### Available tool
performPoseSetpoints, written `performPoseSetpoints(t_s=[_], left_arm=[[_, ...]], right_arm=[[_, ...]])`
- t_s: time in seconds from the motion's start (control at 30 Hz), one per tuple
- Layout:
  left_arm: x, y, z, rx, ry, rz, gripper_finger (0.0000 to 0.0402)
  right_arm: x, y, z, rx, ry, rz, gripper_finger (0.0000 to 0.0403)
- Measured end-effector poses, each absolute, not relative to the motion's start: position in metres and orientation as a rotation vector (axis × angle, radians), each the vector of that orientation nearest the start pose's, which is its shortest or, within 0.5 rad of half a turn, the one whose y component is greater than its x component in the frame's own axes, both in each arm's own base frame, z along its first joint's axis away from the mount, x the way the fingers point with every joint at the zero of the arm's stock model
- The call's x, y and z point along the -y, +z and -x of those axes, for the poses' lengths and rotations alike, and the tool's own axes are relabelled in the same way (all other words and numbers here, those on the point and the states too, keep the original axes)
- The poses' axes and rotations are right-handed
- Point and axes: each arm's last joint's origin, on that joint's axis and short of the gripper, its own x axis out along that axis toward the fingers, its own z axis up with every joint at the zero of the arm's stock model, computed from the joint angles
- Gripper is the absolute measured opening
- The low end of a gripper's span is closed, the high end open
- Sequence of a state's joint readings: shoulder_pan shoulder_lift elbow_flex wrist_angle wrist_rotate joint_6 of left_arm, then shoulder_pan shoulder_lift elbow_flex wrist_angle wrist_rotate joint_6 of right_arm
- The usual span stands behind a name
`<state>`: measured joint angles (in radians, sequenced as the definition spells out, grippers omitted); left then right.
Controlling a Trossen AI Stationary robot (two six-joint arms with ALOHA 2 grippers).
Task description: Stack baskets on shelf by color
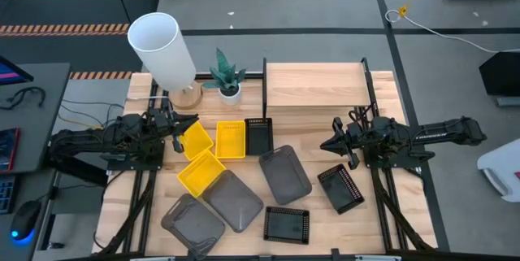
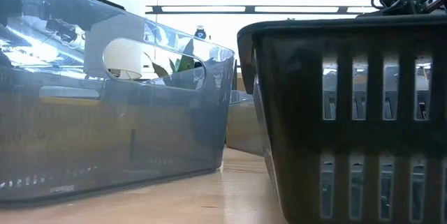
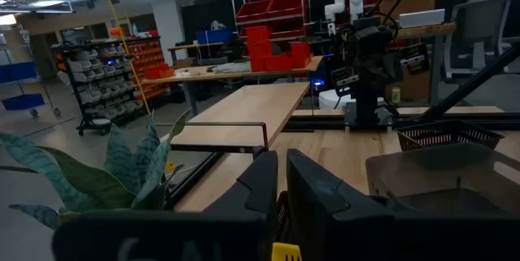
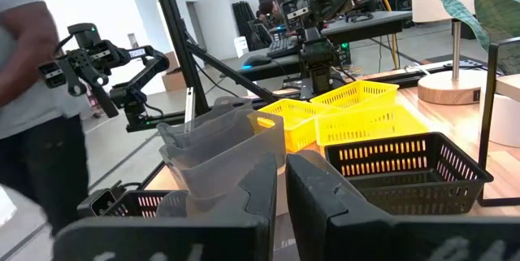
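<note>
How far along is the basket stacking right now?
Nothing looks done: the shelf is bare. All nine baskets still lie on the table: three yellow baskets, three grey baskets and three black baskets. Nothing is in hand; the left gripper sits by the yellow ones, the right gripper near a black one, both shut and empty. All sorting and stacking remains.

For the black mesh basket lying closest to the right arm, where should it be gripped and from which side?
Probably one long rim wall of the black mesh basket, approached from above. It lies open side up and turned askew on the tabletop, apart from the other baskets, so a thin upright wall is free for one finger inside and one outside. The right end effector hangs nearby, fingers together.
</note>
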<state>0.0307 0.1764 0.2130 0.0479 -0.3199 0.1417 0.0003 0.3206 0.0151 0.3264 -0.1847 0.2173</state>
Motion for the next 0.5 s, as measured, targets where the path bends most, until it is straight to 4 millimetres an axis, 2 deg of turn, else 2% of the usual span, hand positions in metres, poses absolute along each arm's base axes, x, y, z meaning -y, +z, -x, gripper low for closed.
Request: performPoseSetpoints(t_s=[0.5], left_arm=[[-0.0121, 0.2267, -0.0973, 0.059, 0.356, -0.128, 0.0034]], right_arm=[[-0.0053, 0.1722, -0.1173, 0.001, 0.187, -0.215, 0.0035]])
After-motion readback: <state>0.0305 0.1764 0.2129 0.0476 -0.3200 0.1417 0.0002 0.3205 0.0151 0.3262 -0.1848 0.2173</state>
